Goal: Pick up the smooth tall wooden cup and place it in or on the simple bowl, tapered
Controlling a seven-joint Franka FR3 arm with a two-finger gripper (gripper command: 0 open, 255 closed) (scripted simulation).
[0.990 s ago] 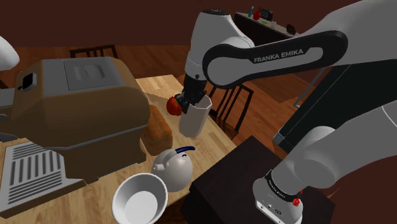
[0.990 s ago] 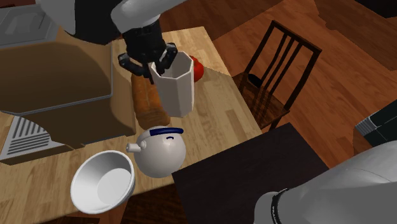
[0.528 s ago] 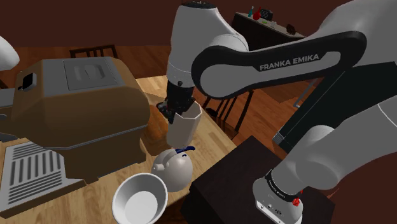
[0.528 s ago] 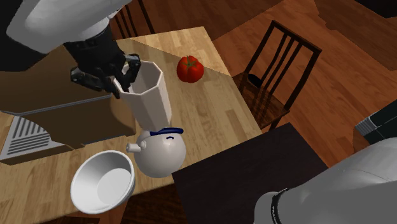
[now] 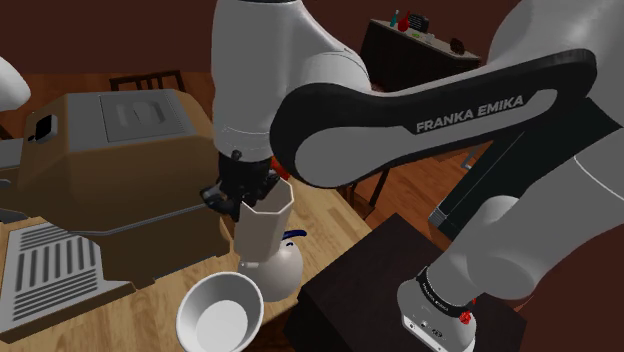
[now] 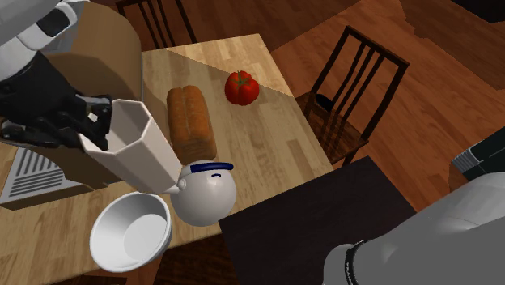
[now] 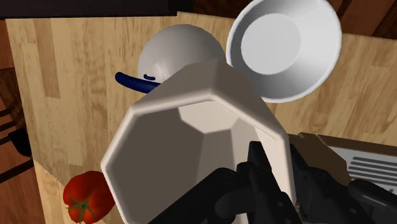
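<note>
Cup [image 6: 136, 152] hangs above table [image 6: 267, 154], tilted, rim pinched by gripper [image 6: 91, 123]. Second exterior view: bowl [image 6: 129, 232] sits on table just below cup. Round lidded pot [image 6: 206, 194] is just right of bowl, and cup overlaps pot's upper left. Loaf [image 6: 191, 121] lies behind pot. Tomato [image 6: 241, 87] is right of loaf, apart from it. Chair [image 6: 344, 89] stands off table's right edge. Shoulder view: boxy appliance [image 5: 120, 170] on table left of cup, stand [image 5: 360, 270] lower right beside table.
</note>
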